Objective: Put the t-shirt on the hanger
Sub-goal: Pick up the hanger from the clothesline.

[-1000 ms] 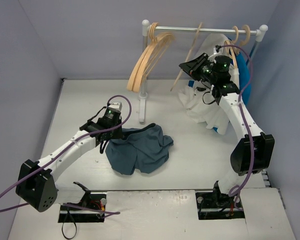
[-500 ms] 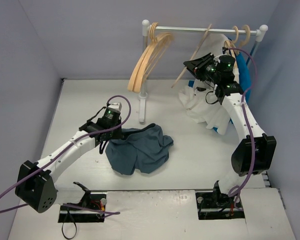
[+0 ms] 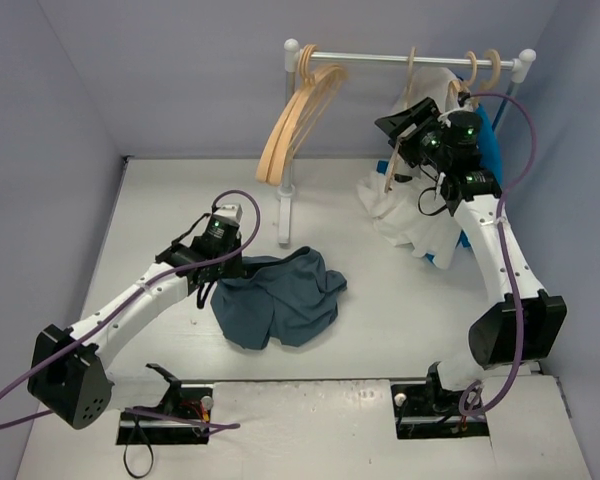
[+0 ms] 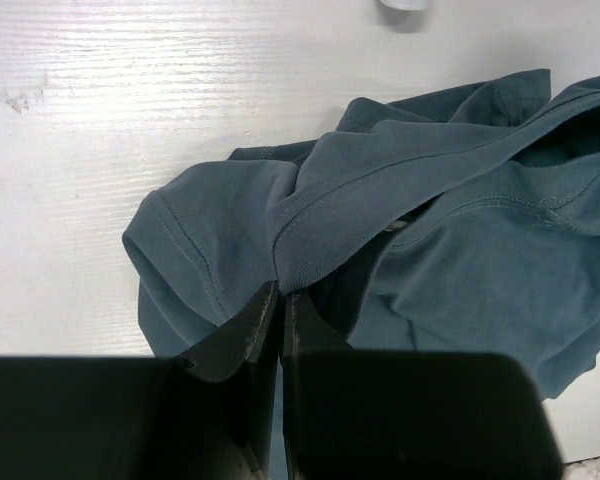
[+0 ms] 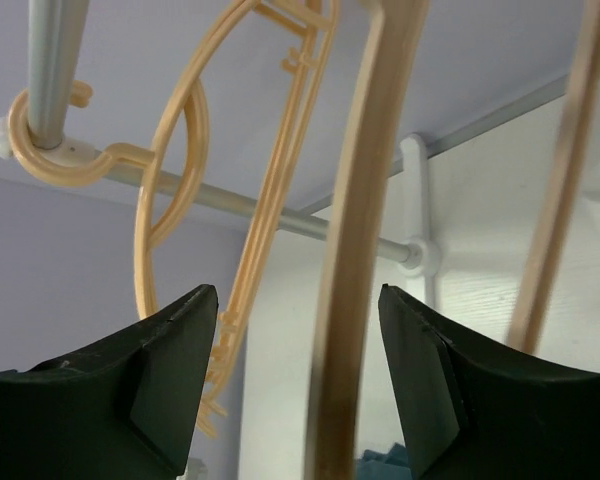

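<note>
Right hand (image 5: 295, 292) parted wide around pale natural-wood hanger (image 5: 365, 200) on steel rail (image 3: 370, 58), apparently untouched. Left hand (image 4: 280, 295) pinched on crumpled slate-blue cotton t-shirt (image 4: 450, 230) on white counter (image 3: 160, 200). Hanger arm to be centred before closing.

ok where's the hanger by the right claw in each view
top external: the hanger hangs upper right
left wrist: not in it, only the t-shirt
right wrist: hanger arm up the centre
shared landmark: the spare hangers, left of it in top and right wrist
</note>
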Available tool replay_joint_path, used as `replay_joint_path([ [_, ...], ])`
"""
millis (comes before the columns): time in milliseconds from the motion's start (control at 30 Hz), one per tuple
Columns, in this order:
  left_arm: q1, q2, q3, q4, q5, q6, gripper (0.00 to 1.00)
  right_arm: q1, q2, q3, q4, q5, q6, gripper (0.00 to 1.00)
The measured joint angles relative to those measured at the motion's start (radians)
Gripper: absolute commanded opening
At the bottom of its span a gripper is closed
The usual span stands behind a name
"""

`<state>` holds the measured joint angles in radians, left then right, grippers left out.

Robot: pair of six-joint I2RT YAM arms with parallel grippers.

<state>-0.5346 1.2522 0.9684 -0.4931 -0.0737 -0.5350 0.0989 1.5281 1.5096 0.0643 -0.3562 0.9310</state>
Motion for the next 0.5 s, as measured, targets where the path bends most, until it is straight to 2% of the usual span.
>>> replay_joint_path([
  [500, 0.0, 0.0, 0.0, 0.0, 0.009, 0.0, 0.0, 0.098, -0.021, 0.088, -0.253, 0.316, -0.38, 0.69],
])
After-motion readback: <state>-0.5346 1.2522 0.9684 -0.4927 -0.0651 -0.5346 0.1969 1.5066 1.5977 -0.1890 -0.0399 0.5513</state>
